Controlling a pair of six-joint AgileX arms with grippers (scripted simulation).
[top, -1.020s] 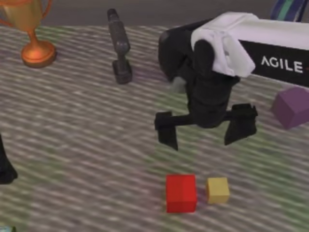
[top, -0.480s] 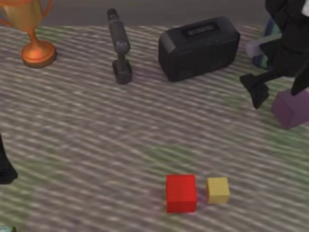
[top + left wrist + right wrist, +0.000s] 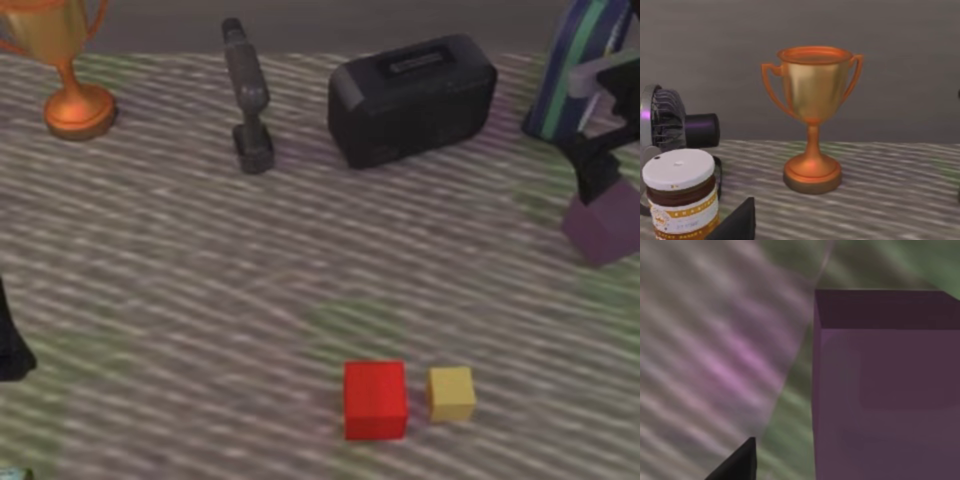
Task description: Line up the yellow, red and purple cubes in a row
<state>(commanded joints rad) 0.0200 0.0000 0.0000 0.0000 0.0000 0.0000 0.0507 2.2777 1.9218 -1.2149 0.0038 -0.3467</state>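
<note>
At the right edge of the counter [image 3: 180, 260], the right gripper [image 3: 610, 150] hung just above the purple cube [image 3: 600, 228], which sat far from the other two cubes. Only one dark finger [image 3: 592, 165] was visible in the top view, and the right wrist view showed the purple cube very close with one finger tip at the frame edge, so I cannot tell how wide the fingers stood. Near the front of the counter, the red cube [image 3: 375, 400] and the smaller yellow cube [image 3: 451, 393] lay side by side, the yellow one just to the right with a narrow gap between them. Behind them stood a black speaker [image 3: 412, 98], a dark dumbbell [image 3: 248, 95] and a golden trophy [image 3: 62, 70]. The left arm [image 3: 12, 345] was parked at the left edge; its fingers' state I cannot tell.
</note>
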